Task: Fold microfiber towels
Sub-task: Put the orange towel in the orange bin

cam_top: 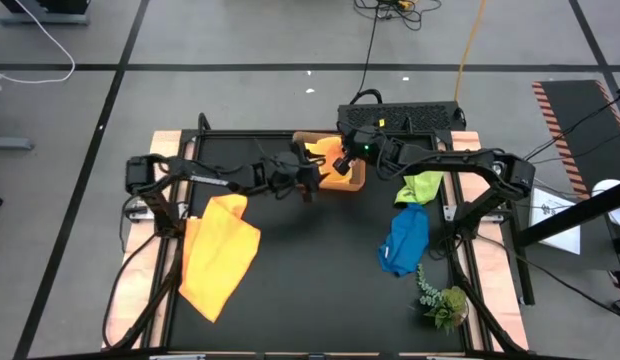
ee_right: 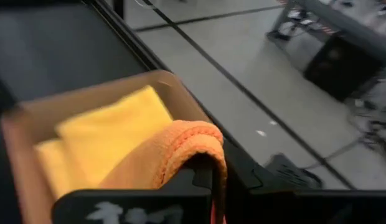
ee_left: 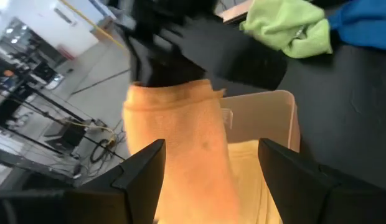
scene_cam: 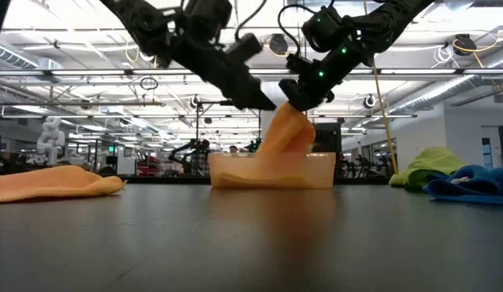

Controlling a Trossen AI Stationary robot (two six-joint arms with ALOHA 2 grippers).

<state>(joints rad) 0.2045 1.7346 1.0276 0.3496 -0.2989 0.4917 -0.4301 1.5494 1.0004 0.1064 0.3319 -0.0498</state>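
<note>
- Your right gripper [scene_cam: 298,104] is clamped shut on the orange towel [scene_cam: 285,138], holding it draped over the tray [cam_top: 356,183] at the desk's back edge, so it looks ready to drop onto the folded yellow towel [ee_right: 112,127] already inside.
- Your left gripper [ee_left: 211,165] has its fingers spread wide, empty, just beside that orange towel, probably letting go.
- Unfolded ones wait on the desk: another orange towel [cam_top: 219,252] near the left edge, green towel [cam_top: 422,186] and blue towel [cam_top: 405,240] toward the right edge.
</note>
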